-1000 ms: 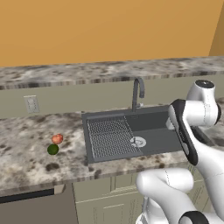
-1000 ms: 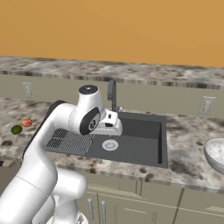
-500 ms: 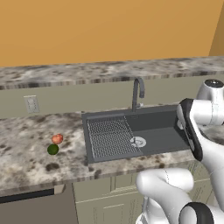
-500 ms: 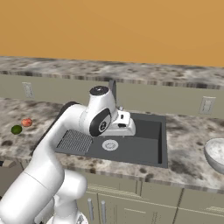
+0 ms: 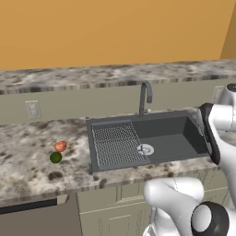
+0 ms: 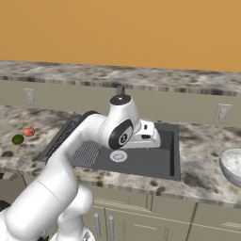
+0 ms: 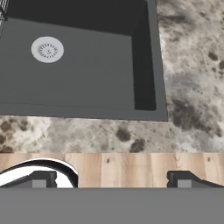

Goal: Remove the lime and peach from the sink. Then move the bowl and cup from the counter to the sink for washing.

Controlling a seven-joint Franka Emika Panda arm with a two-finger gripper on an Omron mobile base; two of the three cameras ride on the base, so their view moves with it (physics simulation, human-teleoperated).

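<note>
The claw [image 7: 112, 177] is standing with its jaws spread wide and nothing between them, looking down over the front right corner of the sink [image 7: 87, 65], whose basin is lying bare around the round silver drain [image 7: 47, 49]. The lime [image 5: 56, 157] and the peach [image 5: 60, 146] are sitting close together on the marbled surface [image 5: 27, 152], well away from the claw on the far side of the sink, beyond the ribbed drainer [image 5: 115, 145], so the fruit part of the job looks finished to me. The bowl [image 6: 233, 165] is waiting on the surface on the claw's other side, past the sink's right rim and partly cut off by the picture's edge; I cannot make out the cup. I would judge the arm is starting on the bowl step: the next move is calling for a swing over that rim, a descent onto the bowl's edge, and a grip on its thin wall.
</note>
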